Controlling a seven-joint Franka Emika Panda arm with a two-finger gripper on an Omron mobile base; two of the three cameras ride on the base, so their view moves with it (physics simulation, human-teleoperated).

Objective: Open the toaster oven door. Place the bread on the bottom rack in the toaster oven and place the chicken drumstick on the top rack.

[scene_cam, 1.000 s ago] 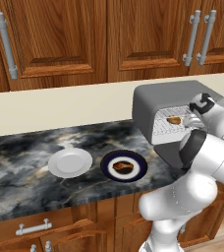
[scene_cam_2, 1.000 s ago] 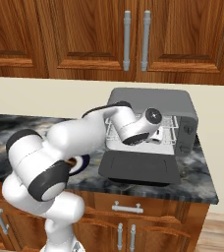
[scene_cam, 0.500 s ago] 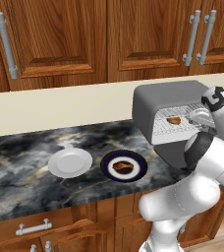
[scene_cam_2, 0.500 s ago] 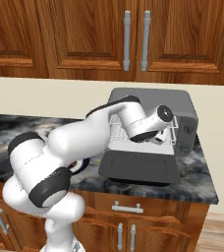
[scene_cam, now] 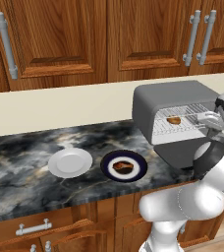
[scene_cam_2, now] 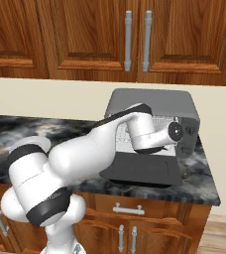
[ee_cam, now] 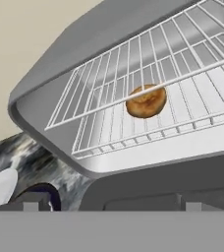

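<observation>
No readable text, label, brand or number appears on anything in these pictures.

The dark marbled counter (scene_cam: 25, 167) carries a white plate (scene_cam: 70, 162), a dark-rimmed plate (scene_cam: 124, 166) and the toaster oven (scene_cam: 170, 106).

Even, bright, sharp; soft shadows.

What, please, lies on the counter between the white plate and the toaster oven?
In the left base view, a dark plate holding the chicken drumstick sits between the white plate and the toaster oven.
</observation>
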